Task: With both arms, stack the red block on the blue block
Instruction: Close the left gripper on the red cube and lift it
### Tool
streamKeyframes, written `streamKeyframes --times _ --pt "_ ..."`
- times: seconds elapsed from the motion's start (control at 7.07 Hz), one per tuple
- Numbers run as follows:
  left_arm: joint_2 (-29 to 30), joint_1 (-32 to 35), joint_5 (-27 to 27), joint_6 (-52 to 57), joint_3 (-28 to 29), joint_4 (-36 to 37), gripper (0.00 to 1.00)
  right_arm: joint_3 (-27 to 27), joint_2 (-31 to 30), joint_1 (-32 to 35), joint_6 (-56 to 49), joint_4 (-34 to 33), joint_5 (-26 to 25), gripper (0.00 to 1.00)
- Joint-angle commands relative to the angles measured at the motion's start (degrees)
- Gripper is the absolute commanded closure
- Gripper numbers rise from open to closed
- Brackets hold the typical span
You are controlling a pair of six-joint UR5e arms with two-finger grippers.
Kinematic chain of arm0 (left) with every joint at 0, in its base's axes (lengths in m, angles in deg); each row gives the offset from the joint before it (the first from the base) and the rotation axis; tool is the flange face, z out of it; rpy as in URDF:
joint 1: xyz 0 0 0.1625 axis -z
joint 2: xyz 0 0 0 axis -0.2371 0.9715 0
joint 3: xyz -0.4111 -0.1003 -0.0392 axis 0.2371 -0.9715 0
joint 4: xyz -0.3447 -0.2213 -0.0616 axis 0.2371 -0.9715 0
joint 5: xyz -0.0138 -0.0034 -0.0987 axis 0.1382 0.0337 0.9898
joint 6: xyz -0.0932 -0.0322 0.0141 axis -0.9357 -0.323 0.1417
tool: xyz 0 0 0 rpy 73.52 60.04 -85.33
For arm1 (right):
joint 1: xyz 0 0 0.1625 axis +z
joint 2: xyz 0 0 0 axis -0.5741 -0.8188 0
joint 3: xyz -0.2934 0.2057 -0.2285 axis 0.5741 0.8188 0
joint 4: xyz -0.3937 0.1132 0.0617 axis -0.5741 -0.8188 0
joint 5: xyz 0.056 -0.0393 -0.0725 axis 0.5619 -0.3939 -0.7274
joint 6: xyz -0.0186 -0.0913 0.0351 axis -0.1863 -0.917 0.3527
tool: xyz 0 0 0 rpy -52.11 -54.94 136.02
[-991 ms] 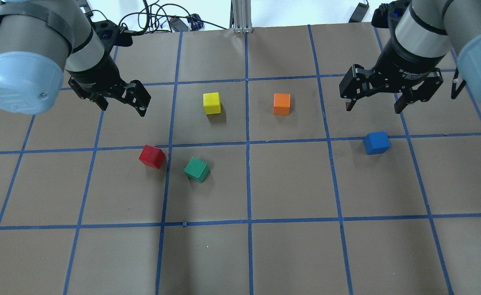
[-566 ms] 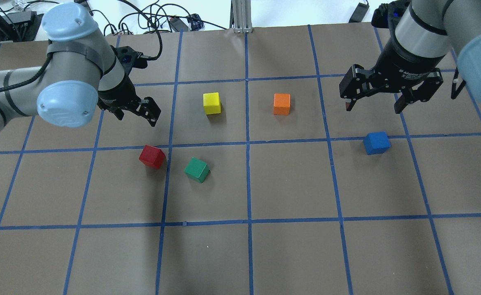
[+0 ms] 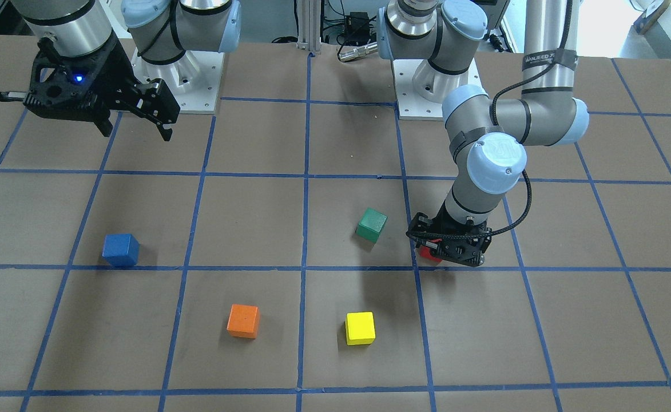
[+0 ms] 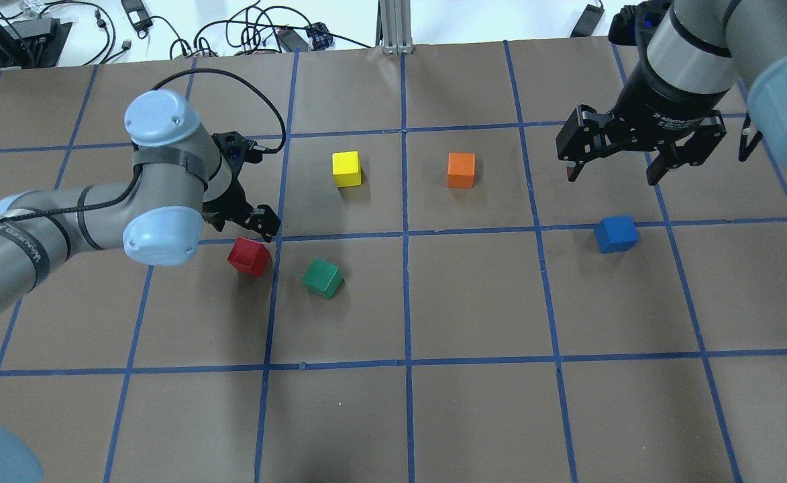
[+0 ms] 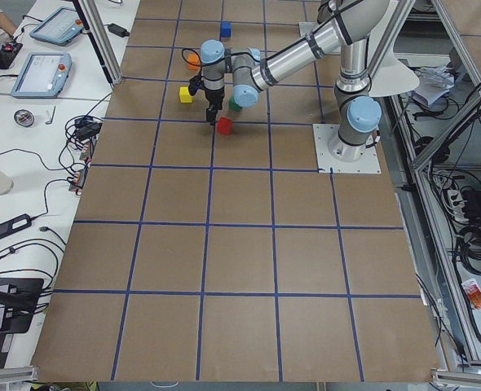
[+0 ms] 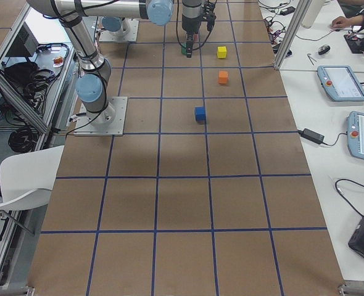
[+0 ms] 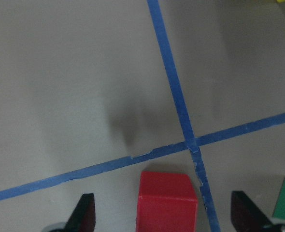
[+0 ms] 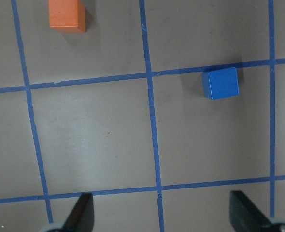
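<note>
The red block (image 4: 249,256) sits on the brown table, left of centre. It also shows in the front view (image 3: 428,253) and in the left wrist view (image 7: 167,200). My left gripper (image 4: 257,227) is open and low over it. In the left wrist view the left gripper (image 7: 165,215) has one finger on each side of the block, with gaps. The blue block (image 4: 616,233) sits at the right, and also shows in the right wrist view (image 8: 220,83). My right gripper (image 4: 611,176) is open, empty and high above the table, behind the blue block.
A green block (image 4: 323,278) lies close to the right of the red block. A yellow block (image 4: 346,168) and an orange block (image 4: 461,170) sit further back near the middle. Blue tape lines divide the table (image 4: 474,302) into squares.
My left arm has come almost straight down, bringing its open gripper from high above the red block to low over it. The right arm and all blocks have not moved.
</note>
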Motion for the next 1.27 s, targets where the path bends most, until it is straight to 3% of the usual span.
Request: streamKeyframes --times 0.0,0.14,0.28,0.42,0.57,0.85,1.13 --pt "0.7 0.0 0.0 -0.1 -4.5 4.4 0.0 0.0 0.0 0.0 0.0 0.1 -0.4 0.0" --pt "0.8 0.0 -0.1 0.4 -4.3 4.4 0.38 0.0 0.0 0.0 0.0 0.0 -0.4 0.0" --pt "0.7 0.0 -0.2 0.6 -3.5 4.4 0.86 0.0 0.0 -0.1 0.0 0.0 -0.4 0.0" --pt "0.6 0.0 -0.2 0.6 -3.1 4.4 1.0 0.0 0.0 0.0 0.0 0.0 -0.4 0.0" --pt "0.1 0.0 -0.3 0.5 0.0 3.7 1.0 -0.1 0.0 0.0 0.0 0.2 -0.5 0.0" --pt "0.8 2.4 0.2 -4.5 10.2 -8.4 1.0 -0.1 0.0 0.0 0.0 0.2 -0.4 0.0" --pt "2.1 9.9 4.1 -20.1 16.0 -11.3 1.0 -0.1 0.0 0.0 0.0 0.1 -0.5 0.0"
